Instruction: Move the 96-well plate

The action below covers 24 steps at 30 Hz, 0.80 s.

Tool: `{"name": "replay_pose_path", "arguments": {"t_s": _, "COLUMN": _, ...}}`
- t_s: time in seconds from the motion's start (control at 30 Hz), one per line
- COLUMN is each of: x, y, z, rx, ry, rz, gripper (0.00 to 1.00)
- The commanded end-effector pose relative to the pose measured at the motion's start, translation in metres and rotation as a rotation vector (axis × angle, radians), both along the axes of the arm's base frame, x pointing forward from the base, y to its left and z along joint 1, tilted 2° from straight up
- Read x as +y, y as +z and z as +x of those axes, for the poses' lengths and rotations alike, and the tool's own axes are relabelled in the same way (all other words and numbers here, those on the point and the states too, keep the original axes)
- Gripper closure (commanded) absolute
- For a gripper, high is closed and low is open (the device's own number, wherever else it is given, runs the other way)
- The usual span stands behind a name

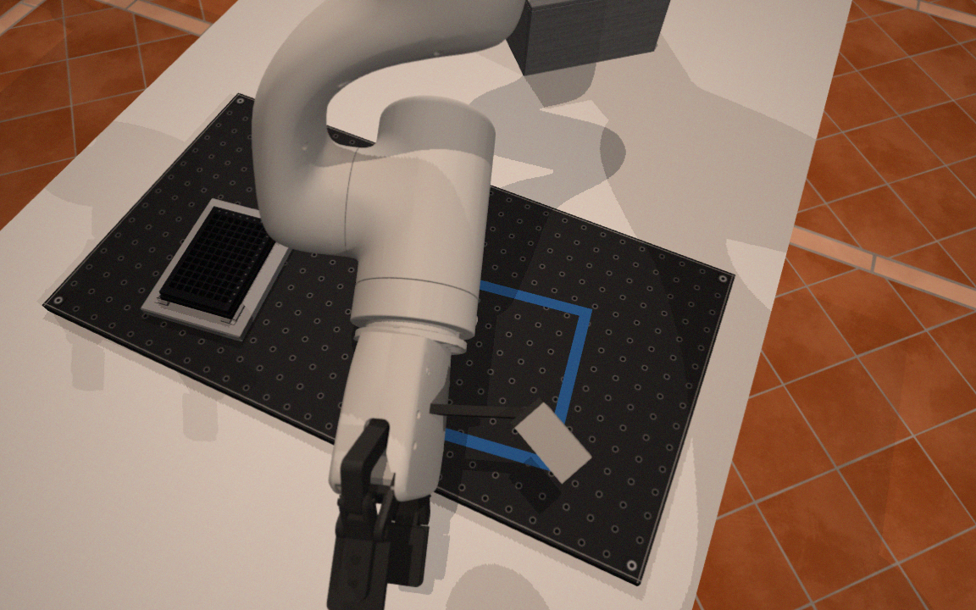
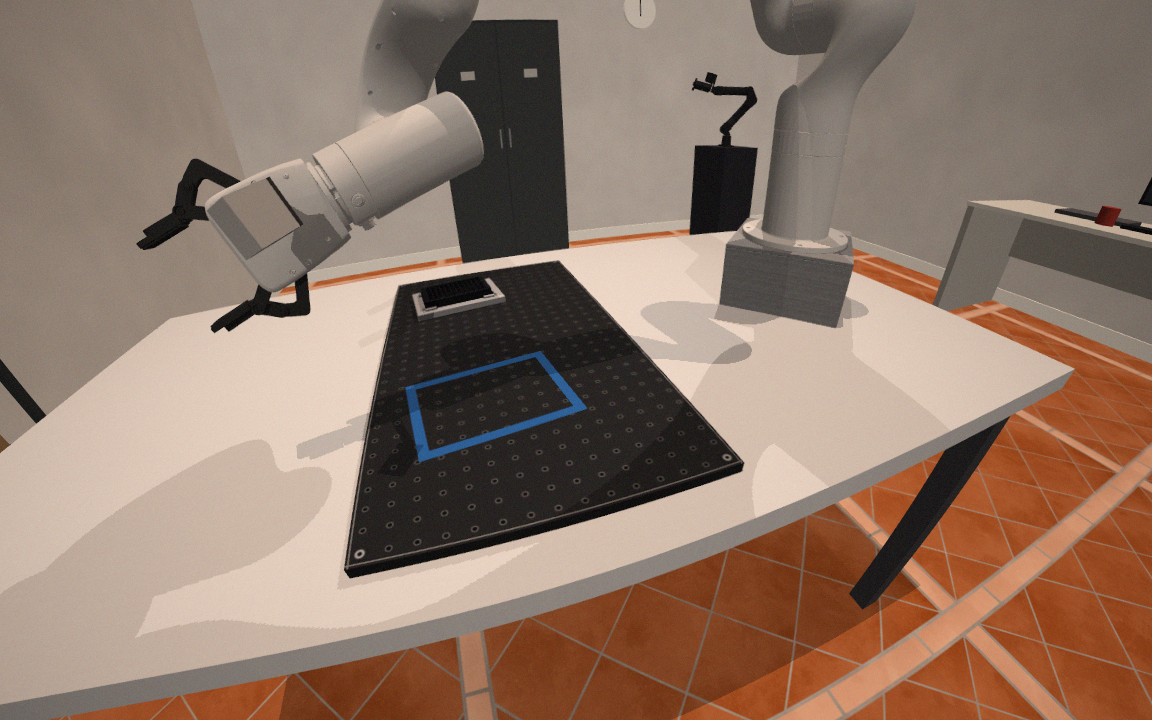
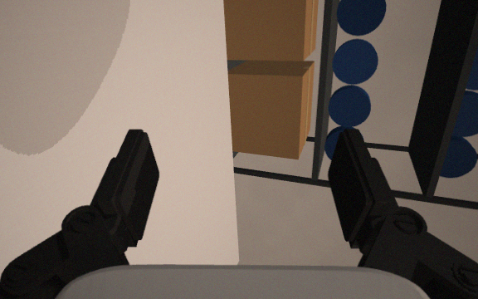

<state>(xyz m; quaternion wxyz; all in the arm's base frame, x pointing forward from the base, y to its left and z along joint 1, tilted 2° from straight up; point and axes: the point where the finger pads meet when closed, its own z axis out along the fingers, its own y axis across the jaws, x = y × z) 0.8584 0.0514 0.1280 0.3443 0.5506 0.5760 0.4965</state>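
Note:
The black 96-well plate (image 1: 217,262) sits flat in the grey plate nest (image 1: 213,273) at the left end of the black perforated deck; it also shows at the deck's far end in the exterior view (image 2: 457,291). The blue taped outline (image 2: 492,402) lies in the right half of the deck and holds nothing; the arm hides part of it in the top view (image 1: 545,379). My gripper (image 2: 188,270) is wide open and empty, held high over the white table's edge, well off the deck and far from the plate. In the wrist view the fingers frame the table edge.
The arm's grey base block (image 2: 786,282) stands on the table beside the deck. Brown boxes (image 3: 270,79) and a dark rack with blue discs (image 3: 388,104) stand beyond the table edge. A dark cabinet (image 2: 508,134) stands at the back wall.

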Motion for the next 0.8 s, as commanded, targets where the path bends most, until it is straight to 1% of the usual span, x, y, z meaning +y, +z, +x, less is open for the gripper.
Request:
{"name": "replay_pose_path", "arguments": {"t_s": 0.0, "x": 0.0, "y": 0.0017, "z": 0.0008, "rx": -0.003, "ry": 0.0, "rz": 0.0, "gripper": 0.0}}
{"name": "replay_pose_path", "arguments": {"t_s": 0.53, "x": 0.0, "y": 0.0017, "z": 0.0008, "rx": -0.003, "ry": 0.0, "rz": 0.0, "gripper": 0.0}}
{"name": "replay_pose_path", "arguments": {"t_s": 0.63, "x": 0.0073, "y": -0.003, "z": -0.0077, "rx": -0.007, "ry": 0.065, "rz": -0.076, "gripper": 0.0}}
{"name": "replay_pose_path", "arguments": {"t_s": 0.77, "x": 0.0073, "y": -0.003, "z": -0.0078, "rx": -0.012, "ry": 0.152, "rz": -0.177, "gripper": 0.0}}
